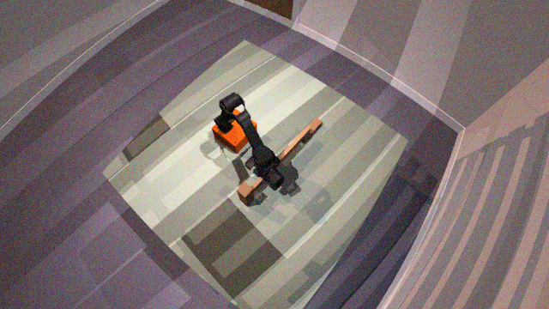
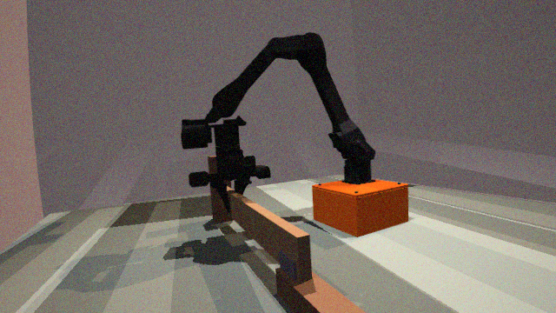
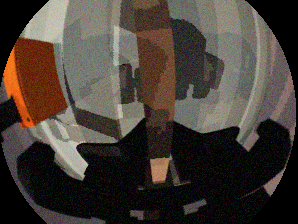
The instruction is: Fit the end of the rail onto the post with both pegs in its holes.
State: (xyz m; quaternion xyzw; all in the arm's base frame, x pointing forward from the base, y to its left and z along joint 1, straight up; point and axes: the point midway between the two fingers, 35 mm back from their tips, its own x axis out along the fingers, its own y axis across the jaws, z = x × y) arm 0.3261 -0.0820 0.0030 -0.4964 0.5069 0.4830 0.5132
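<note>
The long wooden rail (image 1: 296,143) (image 2: 269,217) (image 3: 159,70) runs from the low footboard block (image 2: 330,296) to the upright post (image 1: 245,194) (image 2: 220,209). Its far end stands at the block, by a dark bluish bracket (image 2: 287,263). Its near end is off the table and close to the post; the rail looks about level. My gripper (image 1: 269,171) (image 2: 233,199) (image 3: 154,119) points down and is shut on the rail near the post. The pegs, the holes and any gap at the joint are hidden behind the gripper.
The orange base box (image 1: 233,136) (image 2: 357,209) (image 3: 40,80) of the arm stands to one side of the rail. The gripper's wide body and the arm are above the rail. Dark shadows fall on the striped table (image 1: 274,103) beside it.
</note>
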